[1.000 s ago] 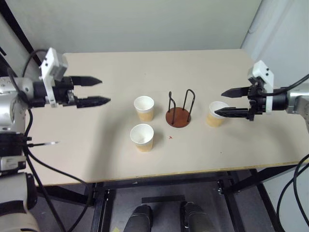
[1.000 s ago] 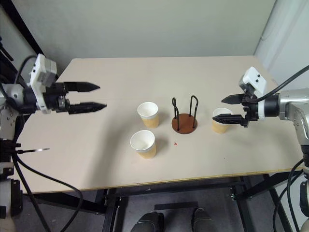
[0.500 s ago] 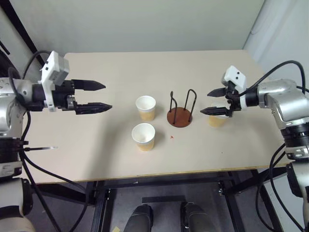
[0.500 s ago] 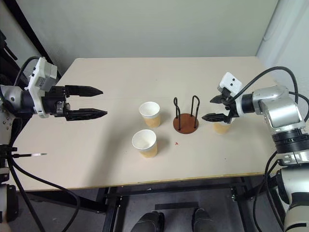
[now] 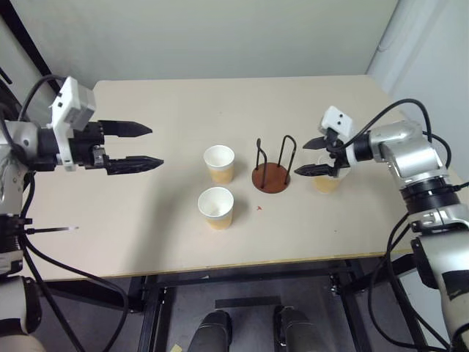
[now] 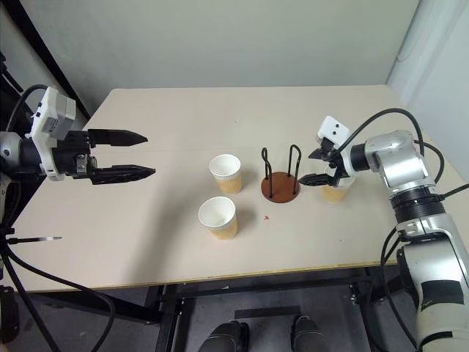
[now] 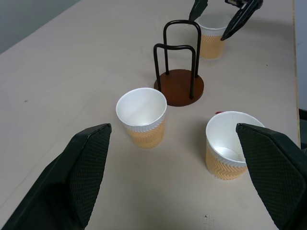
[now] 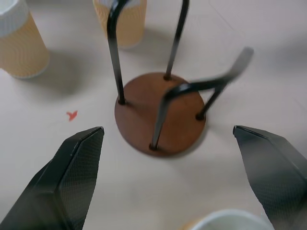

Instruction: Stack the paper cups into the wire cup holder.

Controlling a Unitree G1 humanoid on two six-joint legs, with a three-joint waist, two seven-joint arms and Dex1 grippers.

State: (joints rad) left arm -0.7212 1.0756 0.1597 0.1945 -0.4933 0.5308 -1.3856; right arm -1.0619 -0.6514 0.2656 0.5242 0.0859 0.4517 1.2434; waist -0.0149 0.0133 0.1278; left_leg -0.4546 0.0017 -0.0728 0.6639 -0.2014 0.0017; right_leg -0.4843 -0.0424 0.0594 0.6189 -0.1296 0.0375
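From the left eye view we see the table (image 5: 146, 242) carrying the wire cup holder (image 5: 272, 176) near its middle, empty, with two paper cups toward the left edge of it: one (image 5: 219, 163) just beside the holder and one (image 5: 215, 207) nearer the front edge. The third cup (image 5: 327, 179) stands on the holder's other side, toward the right edge, and the right gripper (image 5: 310, 155) partly covers it, jaws wide apart toward the holder; we cannot tell whether a finger touches it. The left gripper (image 5: 152, 146) hangs over the left part of the table, well apart from the cups, jaws spread and empty. In the left wrist view both nearer cups stand upright and open, the holder (image 7: 179, 86) behind them, and the far cup (image 7: 211, 40) is partly covered by the right gripper's fingers (image 7: 240, 21). In the right wrist view the holder's base (image 8: 160, 112) lies between the parted fingers; one wire loop is blurred, and only a sliver of the third cup's white rim (image 8: 230, 219) shows.
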